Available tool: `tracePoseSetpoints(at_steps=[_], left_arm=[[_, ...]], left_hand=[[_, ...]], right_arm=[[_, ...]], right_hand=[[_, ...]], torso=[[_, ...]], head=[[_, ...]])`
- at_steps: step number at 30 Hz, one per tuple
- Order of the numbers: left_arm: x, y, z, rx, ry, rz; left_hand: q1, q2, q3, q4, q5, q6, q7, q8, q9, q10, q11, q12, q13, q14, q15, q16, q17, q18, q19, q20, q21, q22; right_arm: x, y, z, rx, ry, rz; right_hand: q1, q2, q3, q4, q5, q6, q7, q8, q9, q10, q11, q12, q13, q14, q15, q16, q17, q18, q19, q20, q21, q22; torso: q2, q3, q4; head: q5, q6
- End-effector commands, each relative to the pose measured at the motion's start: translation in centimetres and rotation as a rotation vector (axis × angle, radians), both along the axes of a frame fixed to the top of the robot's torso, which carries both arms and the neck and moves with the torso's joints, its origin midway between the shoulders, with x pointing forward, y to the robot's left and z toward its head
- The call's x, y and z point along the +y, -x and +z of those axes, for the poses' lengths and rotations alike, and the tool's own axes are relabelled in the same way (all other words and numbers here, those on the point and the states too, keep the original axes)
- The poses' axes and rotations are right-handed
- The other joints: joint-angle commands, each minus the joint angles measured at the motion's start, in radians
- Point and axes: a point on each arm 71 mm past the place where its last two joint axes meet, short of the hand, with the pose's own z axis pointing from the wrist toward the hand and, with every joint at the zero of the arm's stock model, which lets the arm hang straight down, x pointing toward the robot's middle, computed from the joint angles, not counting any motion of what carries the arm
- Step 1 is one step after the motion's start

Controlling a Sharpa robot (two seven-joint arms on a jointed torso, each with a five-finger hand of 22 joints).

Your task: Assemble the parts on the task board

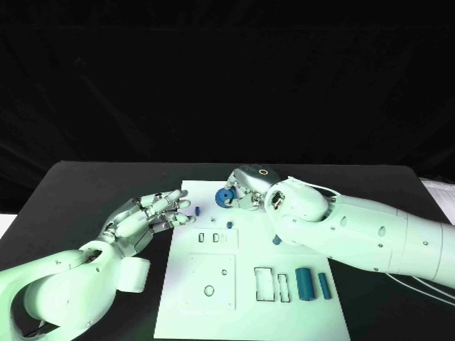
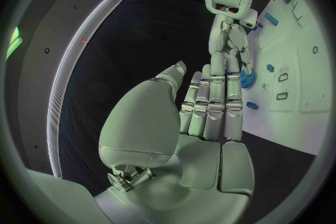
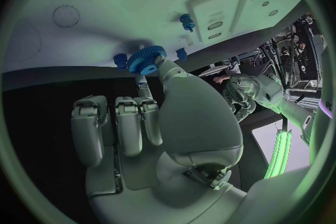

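The right robot hand [image 1: 250, 190] pinches a blue gear [image 1: 225, 197] over the white board [image 1: 250, 312], its fingers mostly hidden. The left robot hand [image 1: 146, 219] hovers empty, fingers apart.

Right hand [image 1: 250, 190] covering part of the blue gear [image 1: 225, 197], small blue parts [image 1: 229, 224] too small to identify

Left hand [image 1: 146, 219] open; right hand [image 1: 250, 190] curled, gripping.
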Motion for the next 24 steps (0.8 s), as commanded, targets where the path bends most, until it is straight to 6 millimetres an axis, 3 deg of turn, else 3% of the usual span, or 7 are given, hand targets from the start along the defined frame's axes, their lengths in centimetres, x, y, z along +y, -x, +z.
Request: tracePoseSetpoints(at_steps=[1, 24], left_arm=[[-0.21, 0.04, 0.14, -0.006, 0.015, -0.019], [-0.22, 0.02, 0.09, -0.002, 0.013, -0.021]], left_hand=[[-0.008, 0.002, 0.006, 0.001, -0.005, -0.007, 0.002, -0.005, -0.001, -0.004, -0.001, -0.005, -0.002, -0.004, 0.0, 0.005, 0.001, 0.01, -0.007, 0.0, 0.0, 0.0], [-0.008, 0.002, 0.006, 0.0, -0.006, -0.008, 0.003, -0.005, -0.001, -0.005, 0.0, -0.005, -0.002, -0.005, 0.0, 0.005, 0.002, 0.01, -0.007, 0.001, 0.0, 0.0]], right_arm=[[-0.29, -0.1, -0.59, 0.026, 0.041, -0.016], [-0.3, 0.11, -0.48, 0.019, 0.027, -0.017]], right_hand=[[-0.016, 0.002, 0.004, -0.003, -0.005, 0.041, -0.027, 0.004, 0.065, 0.102, -0.004, 0.005, 0.263, 0.102, -0.005, 0.004, 0.252, -0.014, 0.103, -0.007, 0.002, 0.263], [-0.053, -0.021, -0.005, 0.006, -0.012, 0.023, -0.017, -0.013, 0.06, 0.097, 0.004, -0.007, 0.257, 0.099, 0.002, -0.002, 0.24, -0.014, 0.103, -0.001, 0.002, 0.263]], torso=[[0.0, 0.0009, -0.0008], [0.0, 0.0008, 0.0005]], head=[[-0.001, -0.002], [-0.006, -0.004]])
